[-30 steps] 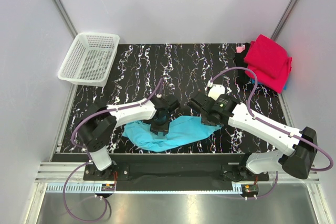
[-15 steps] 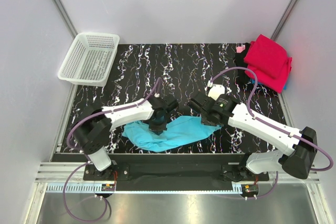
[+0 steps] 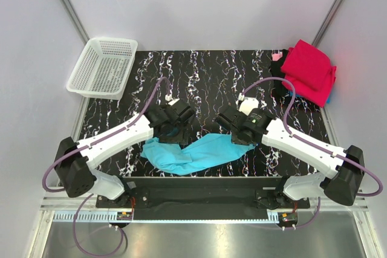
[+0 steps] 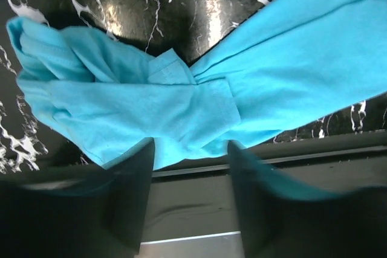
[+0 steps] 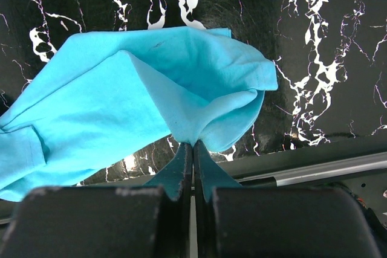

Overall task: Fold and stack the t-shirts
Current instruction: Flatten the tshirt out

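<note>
Right fingers (image 5: 181,173) clamp one turquoise t-shirt (image 3: 193,152); left fingers (image 4: 127,209) stand apart above it.

**Q:** What encloses the work area?

**A:** Plain pale-grey wall panels (image 3: 199,4) on three sides. Slanting silver aluminium posts (image 3: 65,4) run along the back corners.

**Q:** And the furniture?

**A:** A glossy black tabletop with white marble-style veins (image 3: 205,70) catches soft glare from above. A silver slotted metal rail (image 3: 66,199) runs along its near edge, above a brushed steel sheet (image 3: 205,240).
</note>
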